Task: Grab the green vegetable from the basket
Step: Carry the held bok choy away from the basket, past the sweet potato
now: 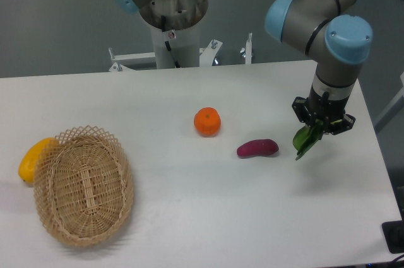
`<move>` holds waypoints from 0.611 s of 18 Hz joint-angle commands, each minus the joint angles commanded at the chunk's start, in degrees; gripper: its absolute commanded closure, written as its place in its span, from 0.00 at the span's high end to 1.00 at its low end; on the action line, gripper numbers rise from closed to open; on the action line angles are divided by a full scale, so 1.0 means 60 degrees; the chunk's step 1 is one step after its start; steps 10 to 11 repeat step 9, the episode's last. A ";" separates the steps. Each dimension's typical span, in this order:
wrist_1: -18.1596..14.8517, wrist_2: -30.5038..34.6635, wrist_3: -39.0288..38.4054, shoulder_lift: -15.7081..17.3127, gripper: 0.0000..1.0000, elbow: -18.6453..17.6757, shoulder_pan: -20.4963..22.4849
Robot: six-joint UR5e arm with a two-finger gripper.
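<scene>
Jaws (322, 123) clamped on the green vegetable (306, 140), held above the white desk (252, 205) at its right side. Dark green leaf hanging down and left, tilted; upper end lost among the fingers, no pale stalk discernible. Just to the left, on the desk, a purple sweet potato (257, 148), then an orange (207, 122). Far left, well apart, the wicker basket (83, 184), partly hiding a yellow fruit (31, 158).
</scene>
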 joint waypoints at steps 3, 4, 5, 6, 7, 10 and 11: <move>0.0015 0.0015 0.0000 -0.0015 0.29 -0.0015 -0.0029; 0.0029 0.0000 0.0015 0.0000 0.29 -0.0015 -0.0029; 0.0029 0.0015 0.0000 -0.0014 0.29 -0.0015 -0.0029; 0.0015 0.0015 0.0000 0.0000 0.29 -0.0015 -0.0029; 0.0029 0.0015 0.0000 0.0000 0.29 -0.0029 -0.0029; 0.0044 0.0015 0.0000 0.0000 0.29 -0.0058 -0.0029; 0.0044 0.0015 0.0000 0.0000 0.29 -0.0058 -0.0029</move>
